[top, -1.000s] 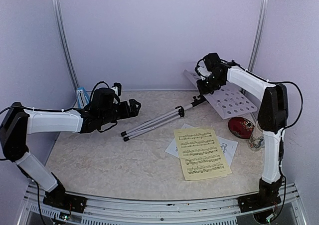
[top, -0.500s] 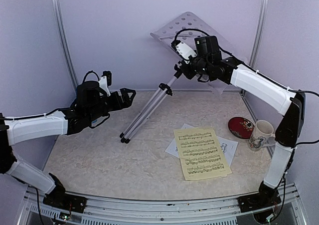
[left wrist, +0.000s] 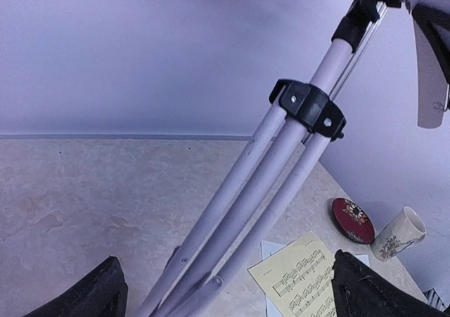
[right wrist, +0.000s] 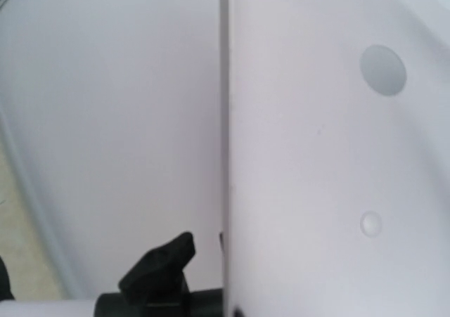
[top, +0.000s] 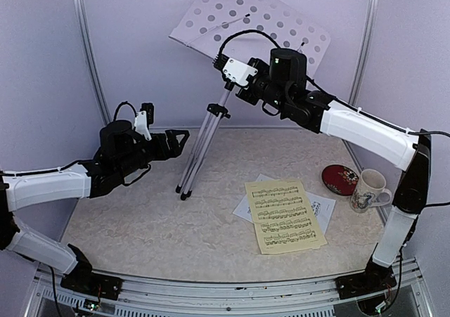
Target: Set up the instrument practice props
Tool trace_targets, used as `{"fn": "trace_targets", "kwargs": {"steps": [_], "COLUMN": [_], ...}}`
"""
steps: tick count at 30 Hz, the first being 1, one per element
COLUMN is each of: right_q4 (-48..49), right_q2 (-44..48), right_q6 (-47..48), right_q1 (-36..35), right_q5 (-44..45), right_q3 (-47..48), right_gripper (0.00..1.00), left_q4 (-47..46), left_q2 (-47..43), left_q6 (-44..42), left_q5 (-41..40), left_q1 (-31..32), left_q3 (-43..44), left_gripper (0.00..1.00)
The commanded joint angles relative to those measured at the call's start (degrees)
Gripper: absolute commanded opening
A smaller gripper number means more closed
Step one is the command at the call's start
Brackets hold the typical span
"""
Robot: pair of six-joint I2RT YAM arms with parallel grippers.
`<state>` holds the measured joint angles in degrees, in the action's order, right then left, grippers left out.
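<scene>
Your right end effector (top: 232,85) is clamped on the music stand (top: 211,117) at the lower edge of its desk, feet on the table (top: 140,218) toward the back edge. Its folded legs (left wrist: 239,211) lean steeply just right of your left end effector (top: 179,140), fingers spread wide, so it's the nearer one.

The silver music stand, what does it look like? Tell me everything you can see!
The silver metal tripod music stand leans at a tilt, feet resting on the beige marbled table. Its three thin tube legs are folded close together under a black collar. On top sits a white flat desk full of round holes, tilted too. The right gripper is shut on the lower edge of that desk, holding it up. The open left gripper hovers beside the legs, seemingly apart.
</scene>
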<state>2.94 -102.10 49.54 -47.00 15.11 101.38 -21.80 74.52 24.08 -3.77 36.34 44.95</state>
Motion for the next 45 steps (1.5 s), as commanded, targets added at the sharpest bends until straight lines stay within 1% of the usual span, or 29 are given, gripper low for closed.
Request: {"fn": "trace_targets", "kwargs": {"steps": [1, 5, 10, 15, 20, 24, 29, 33, 35, 40, 42, 45], "right_q4": [28.17, 33.41, 34.90, 31.00, 25.21, 23.02, 22.53, 21.50, 21.07, 19.69, 19.37, 19.21], "right_q2": [4.16, 3.84, 4.93, 6.57, 7.11, 7.44, 6.85, 6.20, 5.55, 3.80, 3.33, 2.92], "right_q6": [11.79, 17.41, 20.96, 22.01, 25.45, 26.01, 28.23, 28.27, 28.41, 28.76, 28.90, 29.03], "right_q1": [-2.01, -3.94, -5.57, -5.68, -5.67, -5.73, -6.95, -7.65, -7.88, -8.01, -8.06, -8.17], "right_q5": [-0.39, -2.28, -5.96, -10.61, -14.30, -16.08, -17.07, -17.98, -18.07, -18.34, -18.30, -17.93], "right_q3": [4.19, 3.25, 0.81, -0.74, -0.14, 0.31, 2.15, 3.33, 4.09, 6.36, 6.90, 7.48], "right_gripper": [0.00, 0.00, 0.00, 0.00, 0.00, 0.00, 0.00, 0.00, 0.00, 0.00, 0.00, 0.00], "left_q4": [-5.10, -6.95, -11.77, -18.10, -18.78, -24.62, -24.47, -27.42, -28.41, -27.48, -27.53, -28.13], "left_q2": [-1.59, -2.55, -3.62, -4.56, -3.77, -4.25, -2.62, -0.02, 1.58, 6.90, 8.70, 10.56], "left_q6": [-2.16, -2.71, -5.97, -9.00, -11.93, -13.54, -18.34, -21.28, -22.72, -27.71, -29.38, -30.63], "left_q5": [2.61, 3.72, 5.88, 7.20, 8.58, 11.94, 9.53, 9.31, 9.14, 8.89, 9.09, 9.69], "left_q1": [-0.60, -1.03, -1.07, -1.25, -1.70, -2.47, -2.34, -1.96, -1.67, -1.26, -1.24, -1.22], "left_q3": [-2.39, -3.85, -7.48, -11.79, -12.62, -16.83, -18.26, -17.80, -16.50, -10.77, -8.99, -7.16], "left_gripper": [0.99, 0.99, 0.99, 0.98, 0.96, 0.92, 0.88, 0.82, 0.78, 0.54, 0.46, 0.38]}}
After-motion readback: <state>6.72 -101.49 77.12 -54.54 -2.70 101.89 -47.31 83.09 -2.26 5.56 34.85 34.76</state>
